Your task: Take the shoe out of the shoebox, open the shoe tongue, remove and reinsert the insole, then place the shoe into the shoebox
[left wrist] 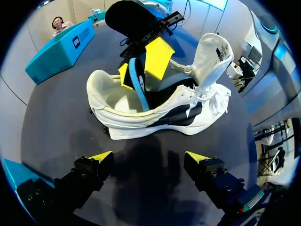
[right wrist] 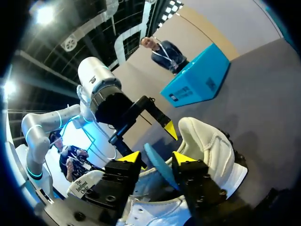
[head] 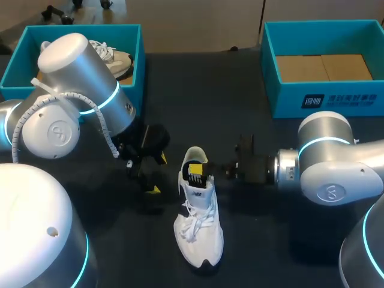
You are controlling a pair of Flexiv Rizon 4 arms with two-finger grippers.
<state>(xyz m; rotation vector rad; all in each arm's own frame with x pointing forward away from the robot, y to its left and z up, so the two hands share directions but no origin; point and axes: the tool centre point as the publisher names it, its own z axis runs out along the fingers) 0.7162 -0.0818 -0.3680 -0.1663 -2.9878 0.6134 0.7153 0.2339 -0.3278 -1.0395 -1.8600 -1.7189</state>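
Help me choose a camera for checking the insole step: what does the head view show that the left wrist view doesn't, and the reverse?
Only the head view: the second shoe lying in the left shoebox, and the right shoebox's cardboard floor. Clearer in the left wrist view: the blue insole standing out of the shoe between the right gripper's fingers. Both: the white shoe, the right gripper at its opening, the left gripper open beside it.

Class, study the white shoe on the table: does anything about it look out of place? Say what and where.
The blue insole sticks up on edge out of the white shoe's heel opening, loose between the right pincer's fingers, instead of lying flat inside. The tongue stands pulled open.
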